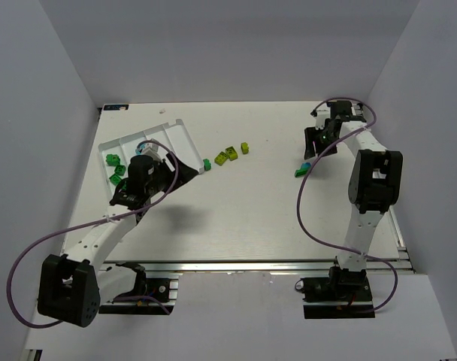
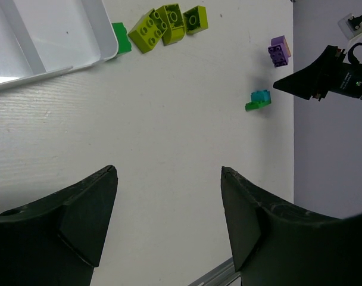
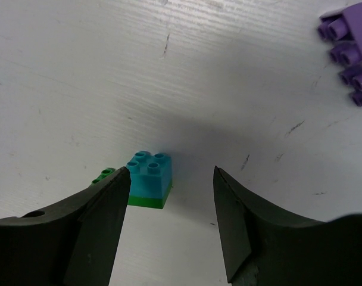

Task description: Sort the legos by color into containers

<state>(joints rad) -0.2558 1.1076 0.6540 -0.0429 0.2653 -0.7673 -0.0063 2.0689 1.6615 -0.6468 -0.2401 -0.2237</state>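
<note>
The right gripper (image 3: 172, 176) fills the bottom of its wrist view, its two dark jaws standing apart and clamped on nothing; between them, close to the jaw on the left of that view, sits a cyan brick (image 3: 150, 171) stacked on a flat green brick (image 3: 146, 201), both resting on the white table (image 3: 187, 71); whether that jaw touches the cyan brick I cannot tell, while a clear gap separates it from the other jaw; a purple brick (image 3: 350, 53) lies well apart at the upper right edge of the same view; the left gripper (image 2: 169, 173) hangs over bare table with its jaws wide apart and nothing between them; ahead of it in the left wrist view a corner of the white tray (image 2: 103, 36) shows its long compartments divided by raised ridges, and a dark green brick (image 2: 120, 37) lies just beside that corner, outside the tray; three yellow-green bricks (image 2: 172, 22) are clustered next to it on the table, two of them touching; from above, the tray sits at the far left of the table and the cyan brick near the far right, well apart from it; a few green bricks (image 1: 116, 169) lie at the tray's left end, whether inside a compartment or beside it I cannot tell.
</note>
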